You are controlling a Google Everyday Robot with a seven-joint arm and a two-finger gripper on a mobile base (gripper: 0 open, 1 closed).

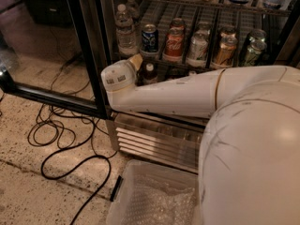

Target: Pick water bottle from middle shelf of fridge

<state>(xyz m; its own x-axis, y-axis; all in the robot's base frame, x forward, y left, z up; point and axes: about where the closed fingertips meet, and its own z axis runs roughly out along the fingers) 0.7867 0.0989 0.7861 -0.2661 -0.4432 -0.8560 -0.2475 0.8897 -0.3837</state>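
Progress check: nothing's in the bag yet. The water bottle (pixel 124 29) stands upright at the left end of the middle shelf (pixel 157 13) of the fridge (pixel 87 41), up around 11 o'clock in the view, and nothing is touching it. The gripper (pixel 135 63) sits at the tip of the white arm (pixel 187 95), just in front of the shelf's front edge. The bottle is at roughly 11 o'clock from it, near but apart. Most of the gripper is tucked behind the rounded wrist housing, so we honestly can't tell whether the jaws are spread or pressed together. Our read is that this is the approach step. Closing in, grasping and pulling the bottle out are all left to do.

Materials-wise, the bottle is clear ribbed plastic with a white cap and a pale label band, so we'd guess it's light and a bit squishy under pressure. At its 3 o'clock runs a row of shiny metal soda cans, starting with a blue can (pixel 149 37) just beside it, then a red can (pixel 174 43). The shelf is dark wire grid with lengthwise rails. Lower down, a dark bottle (pixel 149 72) with a white cap peeks out beside the wrist. The arm is a smooth, glossy shell. Down at 6 o'clock there's a clear plastic bin (pixel 150 175) lined with bubble wrap, sitting on speckled floor (pixel 28 186).
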